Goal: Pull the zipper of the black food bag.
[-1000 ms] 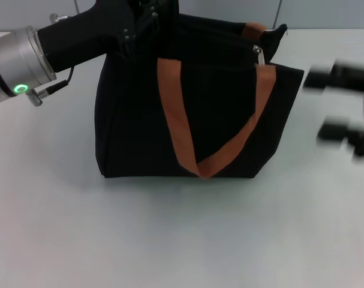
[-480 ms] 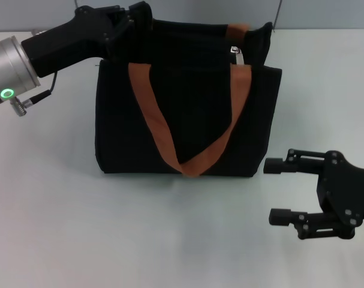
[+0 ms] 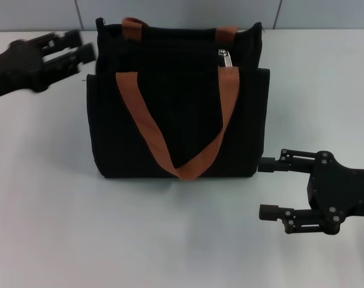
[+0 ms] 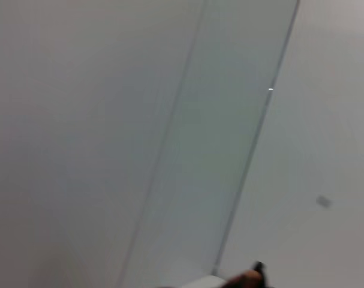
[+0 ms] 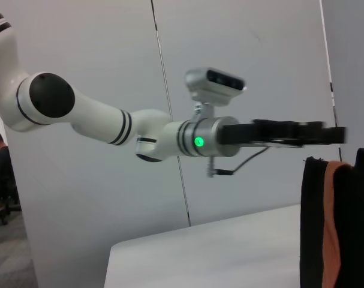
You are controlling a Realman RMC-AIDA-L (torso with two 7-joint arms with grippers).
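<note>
Head view shows the black food bag [image 3: 176,114], boxy matte fabric with orange-brown webbing straps [image 3: 182,150], upright mid-table [image 3: 80,240]. Its small silver zipper [image 3: 225,57] hangs at the top edge's right end. Left gripper [image 3: 65,51] hovers apart beside the bag's upper left, fingers spread. Right gripper [image 3: 267,187], jaws parted, sits near the bag's lower right corner

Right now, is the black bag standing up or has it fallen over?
Standing up. The black food bag sits flat on the table, its top edge level, one strap handle hanging down its front, and neither gripper touching it.
</note>
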